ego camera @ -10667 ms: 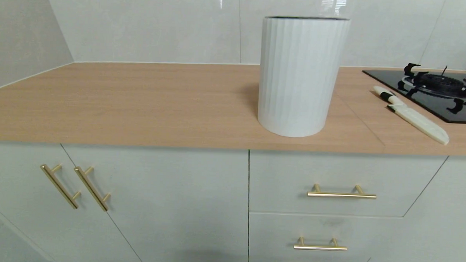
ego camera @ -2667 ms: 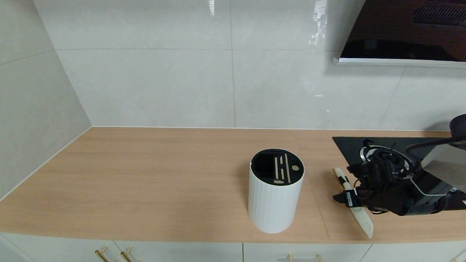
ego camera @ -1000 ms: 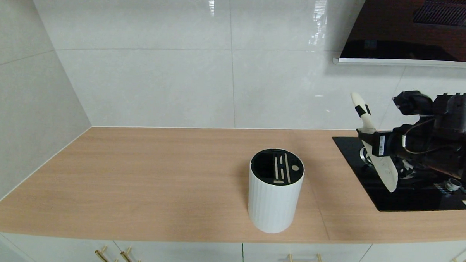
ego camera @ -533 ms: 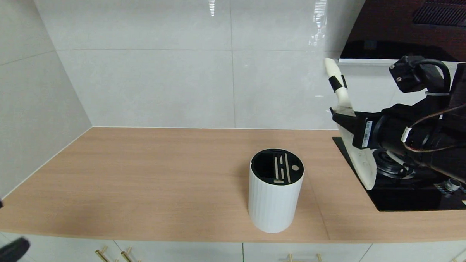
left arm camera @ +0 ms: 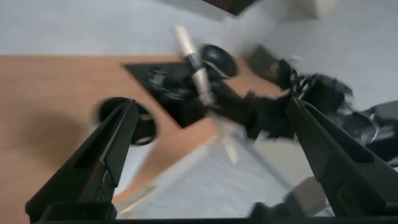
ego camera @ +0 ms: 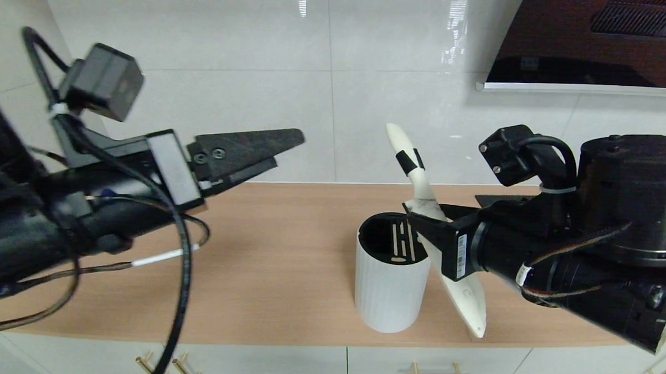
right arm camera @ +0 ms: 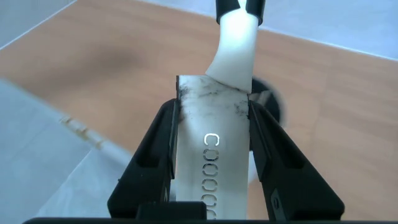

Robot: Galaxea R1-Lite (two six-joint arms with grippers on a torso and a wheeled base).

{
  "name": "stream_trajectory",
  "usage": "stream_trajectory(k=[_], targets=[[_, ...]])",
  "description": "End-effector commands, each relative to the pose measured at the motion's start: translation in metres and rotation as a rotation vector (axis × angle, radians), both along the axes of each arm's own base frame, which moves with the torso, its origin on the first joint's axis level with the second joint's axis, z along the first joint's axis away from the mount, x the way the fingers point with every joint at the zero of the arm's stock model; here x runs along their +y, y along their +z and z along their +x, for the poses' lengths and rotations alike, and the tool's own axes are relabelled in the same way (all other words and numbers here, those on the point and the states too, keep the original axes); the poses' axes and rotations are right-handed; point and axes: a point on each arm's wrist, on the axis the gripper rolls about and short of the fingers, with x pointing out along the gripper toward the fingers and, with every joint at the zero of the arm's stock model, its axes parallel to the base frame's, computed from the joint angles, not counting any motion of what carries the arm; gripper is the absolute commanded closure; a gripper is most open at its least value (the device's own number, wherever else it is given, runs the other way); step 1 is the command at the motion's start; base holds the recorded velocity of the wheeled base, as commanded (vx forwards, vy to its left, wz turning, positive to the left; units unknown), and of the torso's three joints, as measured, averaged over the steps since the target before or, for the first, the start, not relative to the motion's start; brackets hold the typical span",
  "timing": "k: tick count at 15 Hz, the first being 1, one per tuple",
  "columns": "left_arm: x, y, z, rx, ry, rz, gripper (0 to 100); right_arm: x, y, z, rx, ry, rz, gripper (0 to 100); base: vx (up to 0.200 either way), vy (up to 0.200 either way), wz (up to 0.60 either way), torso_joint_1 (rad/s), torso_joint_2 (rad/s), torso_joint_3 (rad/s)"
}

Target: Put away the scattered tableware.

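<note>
Left arm (ego camera: 60, 227) jaws apart, right arm (ego camera: 602, 240) jaws clamped.

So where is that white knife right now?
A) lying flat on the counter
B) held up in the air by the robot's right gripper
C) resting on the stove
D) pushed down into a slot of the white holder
B: the right gripper is clamped on the blade of the knife, handle up and tip down, in the air close by the white holder, not in a slot.
</note>
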Motion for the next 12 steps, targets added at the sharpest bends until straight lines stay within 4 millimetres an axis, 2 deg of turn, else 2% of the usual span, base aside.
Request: stream_trajectory(k=[1,5,9,12], targets=[[-0.046,-0.032,0.036,0.101,-0.023,0.042,0,0.018,-0.006,-0.013,0.028,0.058,0.006,100,0.000,0.000,0.00,0.000,0.00,0.000],[-0.077,-0.044,0.052,0.116,0.045,0.056,0,0.034,-0.010,-0.023,0.029,0.066,0.010,100,0.000,0.000,0.00,0.000,0.00,0.000],[-0.090,-0.053,0.064,0.131,0.083,0.068,0,0.035,-0.011,-0.024,0.023,0.063,0.015,100,0.000,0.000,0.00,0.000,0.00,0.000],[-0.098,-0.053,0.066,0.105,0.100,0.045,0,0.039,-0.016,-0.023,0.032,0.066,0.001,100,0.000,0.000,0.00,0.000,0.00,0.000]])
